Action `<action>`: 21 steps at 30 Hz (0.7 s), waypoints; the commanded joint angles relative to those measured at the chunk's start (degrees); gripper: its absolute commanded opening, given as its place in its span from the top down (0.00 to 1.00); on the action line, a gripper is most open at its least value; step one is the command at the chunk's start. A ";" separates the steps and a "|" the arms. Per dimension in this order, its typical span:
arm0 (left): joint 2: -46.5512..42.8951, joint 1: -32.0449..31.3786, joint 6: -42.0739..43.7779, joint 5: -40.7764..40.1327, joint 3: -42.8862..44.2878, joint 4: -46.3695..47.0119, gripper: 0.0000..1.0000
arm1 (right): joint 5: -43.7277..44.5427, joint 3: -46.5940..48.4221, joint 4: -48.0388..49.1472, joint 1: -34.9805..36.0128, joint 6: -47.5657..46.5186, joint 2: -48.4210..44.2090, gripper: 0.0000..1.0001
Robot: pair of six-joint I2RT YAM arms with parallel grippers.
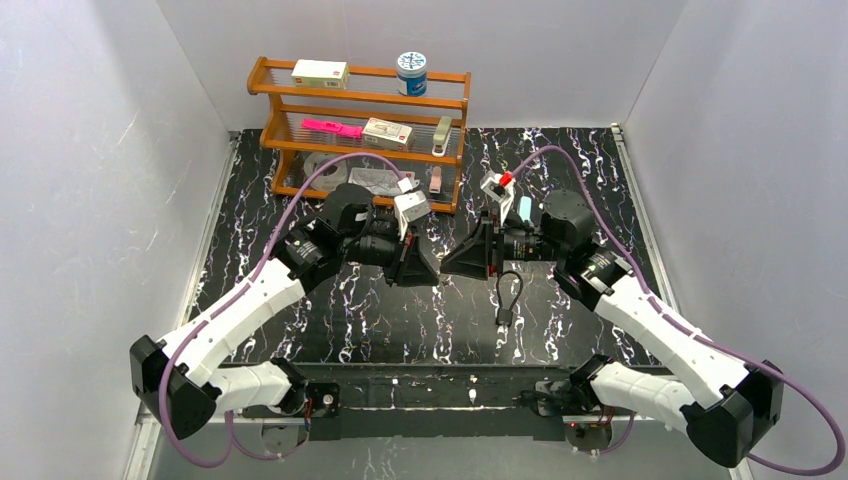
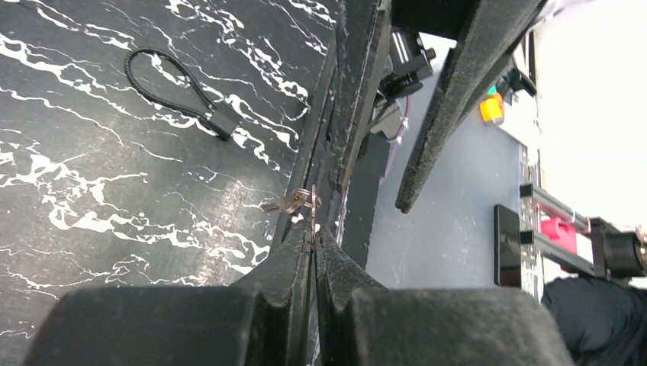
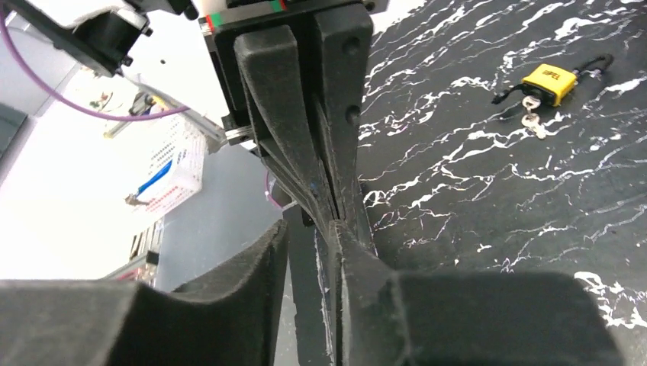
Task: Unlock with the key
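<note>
Slippage is risked — the key (image 2: 288,203) is barely pinched by the shut left jaws. If the open right jaws beside them are closed off-centre, it is dropped.

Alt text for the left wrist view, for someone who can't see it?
The left gripper, shut, pinches a small key by its blade, facing the open right gripper above a black marbled table. A black cable loop lies upper left.
</note>
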 commanded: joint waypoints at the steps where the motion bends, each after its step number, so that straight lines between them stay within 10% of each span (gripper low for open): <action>1: 0.80 0.06 6.53 6.13 3.77 -6.90 1.00 | -6.62 2.88 -0.97 0.22 -4.47 1.02 0.68; 6: 0.73 0.07 7.45 7.45 4.70 -7.31 1.00 | -9.27 2.82 -2.06 0.22 -5.45 2.60 0.47; 16: 0.36 0.04 7.80 8.39 4.99 -7.36 1.00 | -12.19 1.05 -2.13 0.74 -6.13 3.19 0.70; 21: 0.43 0.04 7.82 8.72 5.33 -7.29 1.00 | -11.86 0.88 -2.54 1.03 -6.55 4.23 0.57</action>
